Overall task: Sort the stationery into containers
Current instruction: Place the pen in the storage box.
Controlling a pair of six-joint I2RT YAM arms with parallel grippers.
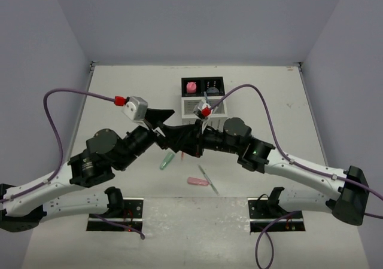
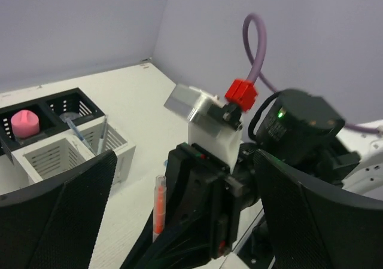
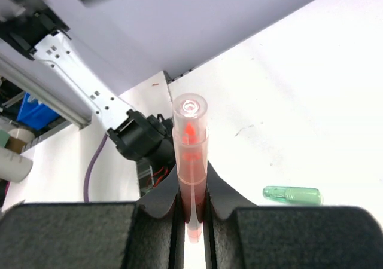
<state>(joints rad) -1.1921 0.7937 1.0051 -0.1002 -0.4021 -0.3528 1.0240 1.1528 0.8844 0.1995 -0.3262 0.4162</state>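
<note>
Left gripper point(image 2: 185, 153): black fingers spread wide, nothing held. It hangs above the tabletop point(image 1: 119, 83), nose to nose with the other arm.

Stubby green marker point(image 1: 167, 160): lying loose just below the two wrists, unsorted.

Right gripper point(image 3: 191, 204): pressed onto the lower part of a thin orange translucent pen point(image 3: 190, 143). The pen stands out of the jaws, clear cap away from the wrist, lifted off the tabletop and short of the containers.

Stubby pink marker point(image 1: 197, 182) and a thin greyish pen point(image 1: 208, 178): lying close together nearer the arm bases, both unsorted.

Four-compartment desk organizer point(image 2: 51, 158), black perforated bins joined to white slotted ones, sits beyond the arms. A pink round eraser point(image 2: 25, 124) is in one black bin and a grey-blue round puck point(image 1: 210, 88) in the other. A thin blue pen point(image 2: 73, 130) and a thin grey pen point(image 2: 104, 134) stand on the white side; exact slot unclear.

Judgement: roughly half done. Four pieces are binned, one is in transit and three are left on the tabletop. No blue marker can be made out.
</note>
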